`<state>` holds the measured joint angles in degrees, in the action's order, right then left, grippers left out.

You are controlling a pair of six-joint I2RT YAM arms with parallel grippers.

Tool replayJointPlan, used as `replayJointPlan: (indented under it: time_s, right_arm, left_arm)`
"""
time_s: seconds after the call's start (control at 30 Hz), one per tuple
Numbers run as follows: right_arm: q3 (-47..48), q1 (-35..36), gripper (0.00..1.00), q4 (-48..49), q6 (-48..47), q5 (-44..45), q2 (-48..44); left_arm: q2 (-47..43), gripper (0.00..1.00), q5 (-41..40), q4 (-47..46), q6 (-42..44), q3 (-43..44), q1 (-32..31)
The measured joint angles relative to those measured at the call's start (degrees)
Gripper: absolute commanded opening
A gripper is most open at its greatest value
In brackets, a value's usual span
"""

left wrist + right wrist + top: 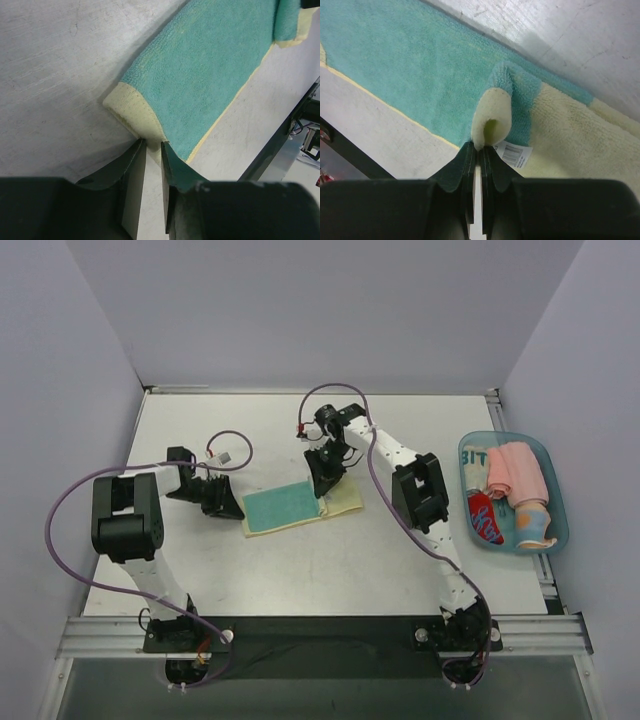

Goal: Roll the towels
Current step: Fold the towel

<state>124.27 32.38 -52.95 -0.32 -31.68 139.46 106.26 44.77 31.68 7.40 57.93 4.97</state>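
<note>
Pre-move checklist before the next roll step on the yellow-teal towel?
1. Right gripper shut on a curled edge of the yellow-teal towel: ok.
2. Left gripper holding the towel's corner: cannot tell; its fingers stand slightly apart at the hem.
3. Rest of the towel flat on the table: ok.
4. Grippers at opposite ends, arms not crossed: ok.
5. Tray out of the way: ok, far right.

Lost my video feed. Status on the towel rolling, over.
Right gripper shut on towel fold. Left gripper at towel's hem, grip unclear. Towel mostly flat, not rolled. Tray apart, far right.
</note>
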Motion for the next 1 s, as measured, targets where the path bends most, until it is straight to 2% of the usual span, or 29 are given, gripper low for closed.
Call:
replayJointPlan:
  time_s: [0.03,0.1,0.17,0.3,0.53,0.7,0.83,1.0]
  right_arm:
    - [0.0,0.1,0.23,0.0,0.1,-0.2,0.6]
    - [-0.1,0.3,0.37,0.0,0.3,-0.3,1.2]
    - [-0.1,0.3,0.42,0.0,0.3,-0.7,1.2]
    - [-0.2,-0.1,0.42,0.0,-0.1,-2.2,0.3]
    - [0.4,-6.4,0.32,0.0,-1.9,-4.2,-5.1]
    - [2.3,-11.6,0.25,1.3,-2.8,-3.2,-4.1]
    - [1.7,-11.8,0.18,2.3,-3.5,-2.0,-1.3]
    - [-7.9,-10.5,0.16,4.1,-4.5,-2.4,-0.3]
  left_arm:
    - [0.0,0.31,0.1,0.0,0.2,0.0,0.0]
    - [-0.1,0.33,0.3,0.2,0.5,0.0,0.0]
    - [-0.5,0.33,0.2,0.4,0.8,0.0,0.0]
    - [-4.2,0.33,-0.8,0.9,2.0,-0.9,-0.2]
    - [-8.6,0.30,-1.7,0.8,2.7,-0.9,-4.8]
    - [-4.5,0.26,-2.8,0.6,2.1,-0.9,-9.3]
    - [-0.7,0.23,-2.9,1.3,0.9,0.4,-9.5]
    - [3.5,0.22,-4.6,3.4,1.2,7.2,-9.6]
